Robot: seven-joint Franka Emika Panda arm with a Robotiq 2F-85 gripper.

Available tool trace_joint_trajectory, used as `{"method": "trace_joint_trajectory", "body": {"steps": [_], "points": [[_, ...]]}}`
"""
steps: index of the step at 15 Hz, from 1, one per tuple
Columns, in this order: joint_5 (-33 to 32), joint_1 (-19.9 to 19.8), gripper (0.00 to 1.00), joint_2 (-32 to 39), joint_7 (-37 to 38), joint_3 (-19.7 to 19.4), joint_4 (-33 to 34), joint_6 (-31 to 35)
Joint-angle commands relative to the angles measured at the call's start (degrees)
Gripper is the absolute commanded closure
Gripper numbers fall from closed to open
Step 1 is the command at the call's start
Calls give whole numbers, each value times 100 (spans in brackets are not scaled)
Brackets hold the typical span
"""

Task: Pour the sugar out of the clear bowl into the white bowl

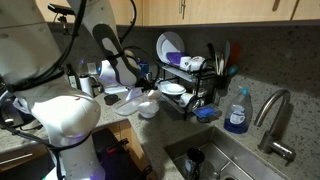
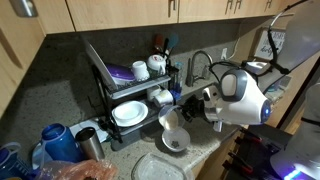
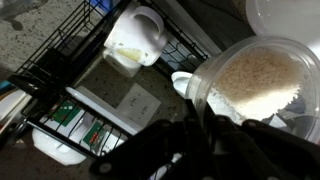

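**Gripper (image 3: 205, 128) clamping the clear bowl (image 3: 250, 85) by the white bowl (image 3: 290, 14)**

In an exterior view the gripper (image 1: 134, 88) is reaching down in front of the black dish rack (image 1: 185, 85). The clear bowl (image 1: 128, 100) is hanging tilted from it, just beside the white bowl (image 1: 148, 108) on the counter. A blue soap bottle (image 1: 237, 110) is standing near the faucet (image 1: 272, 115).

In an exterior view the clear bowl (image 2: 170, 124) is tipping steeply, with its lower edge hanging right over the white bowl (image 2: 175, 143). The white bowl is sitting between the rack and a pale plate (image 2: 150, 168). The sugar is showing pale inside the clear bowl.

In the wrist view the jaws are gripping the rim of the clear bowl, closed tight on it, and the dark fingers are blurring along the bottom edge. The sugar (image 3: 255, 80) is lying as pale grains inside the clear bowl, covering much of its inside. The white bowl is showing only as a curved rim in the top right corner, just beyond the clear bowl. A white cup (image 3: 140, 35) is sitting in the rack.
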Motion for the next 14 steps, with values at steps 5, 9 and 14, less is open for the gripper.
{"method": "trace_joint_trajectory", "body": {"steps": [5,9,14], "points": [[170,280,98,-337,221,109,-299,-684],[335,396,98,-250,187,201,-298,-1034],[410,464,98,-57,138,377,-297,-1257]]}}
